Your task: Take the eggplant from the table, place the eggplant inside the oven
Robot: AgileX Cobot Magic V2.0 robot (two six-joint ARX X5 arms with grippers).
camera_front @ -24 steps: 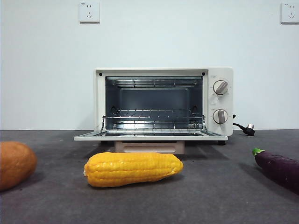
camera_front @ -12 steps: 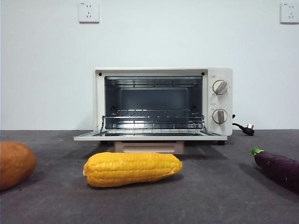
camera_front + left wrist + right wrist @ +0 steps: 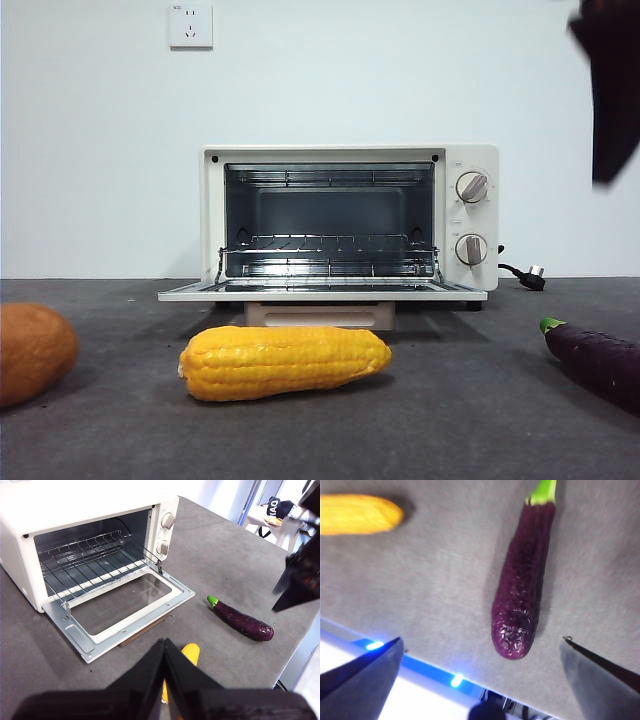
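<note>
Right gripper [image 3: 480,680] wide open, empty, above glossy dark purple eggplant [image 3: 522,575] far right on grey felt table [image 3: 450,420]. Left gripper [image 3: 165,652] closed, empty. Risk: rolling off the near edge if nudged off-centre.

Glossy purple eggplant [image 3: 242,621] lying flat on grey table [image 3: 225,565], oven [image 3: 349,222] door open

Front camera sits low, level, facing my cream-white toaster oven [image 3: 350,222]. My left wrist looks down obliquely; right wrist looks straight down, close. All share the glossy purple eggplant [image 3: 522,580].
</note>
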